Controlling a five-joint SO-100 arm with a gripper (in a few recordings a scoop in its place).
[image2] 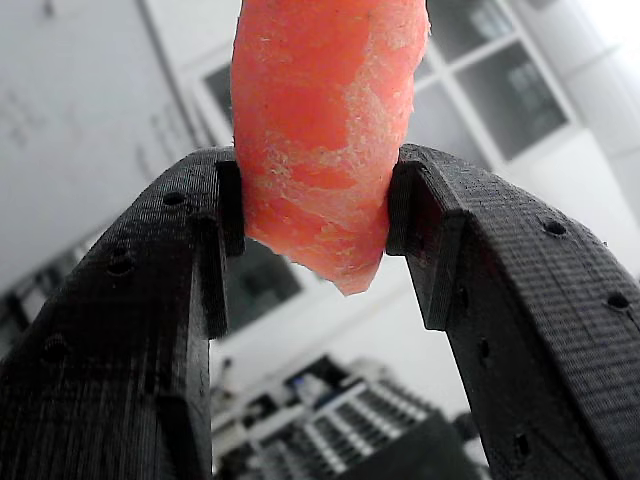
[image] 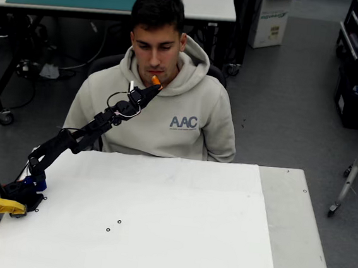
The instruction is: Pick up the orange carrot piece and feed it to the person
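White counter (image: 158, 221) fills the lower overhead view, with one person (image: 153, 106) in a beige hoodie seated behind its far edge. One black arm reaches up from the counter's left side; its gripper (image: 151, 88) holds the single orange carrot piece (image: 155, 80) just below the person's chin, near the mouth. One yellow clamp (image: 1, 206) sits at the arm's base.

Seen from the wrist, the two fingers (image2: 150, 300) are clenched on the carrot piece (image2: 320, 140), pinching its lower end from both sides. Judging from this, the last approach should be slow and steady, tip toward the mouth, grip kept firm until the person takes it.
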